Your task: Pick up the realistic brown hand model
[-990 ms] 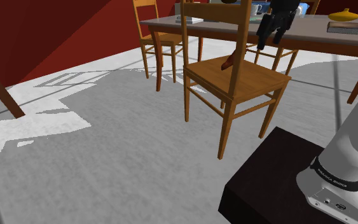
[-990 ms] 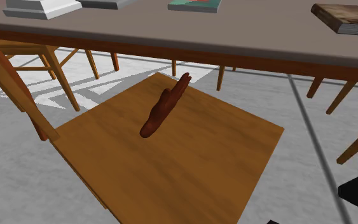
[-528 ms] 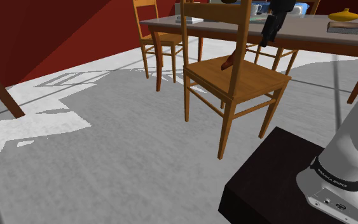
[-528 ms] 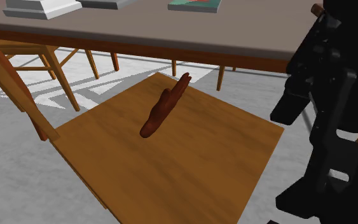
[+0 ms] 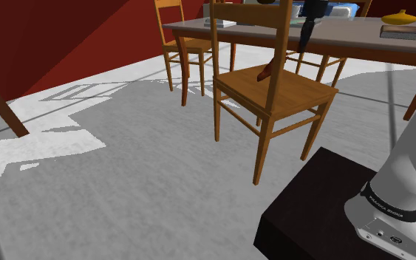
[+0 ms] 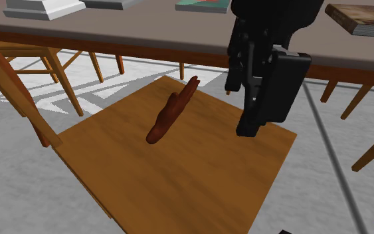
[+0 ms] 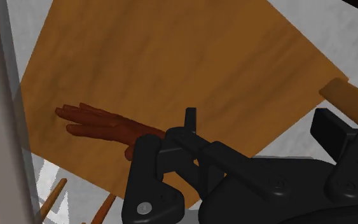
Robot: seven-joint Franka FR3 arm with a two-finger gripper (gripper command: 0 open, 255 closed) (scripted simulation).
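Approach phase of the pick. Over the last second the gripper point(image 6: 248, 106) has entered from the second exterior view's right and now hangs above the wooden chair seat point(image 6: 179, 183), on the side of the seat nearer the table point(image 6: 145, 41). Half a second ago it was still off the seat's edge. In the shoulder view the gripper point(image 5: 306, 31) has likewise shifted along the table's front edge toward the chair back. The move brings the tool close to its target, though a descent and some sideways travel probably remain before any grasp. In the wrist view the gripper point(image 7: 260, 127) has its fingers spread apart, with bare seat point(image 7: 171, 57) between them and nothing held. The brown hand model point(image 6: 172, 112) has not moved. It lies on the seat between the middle and the corner that runs under the table, just beside the gripper and apart from it. The model point(image 7: 104, 124) is a dark reddish-brown, slender form with straight fingers held close together, pointing toward the table-side edge. Its wrist end is hidden behind the gripper body only in the wrist view. In the shoulder view the model point(image 5: 265, 72) appears beside the chair's back post.
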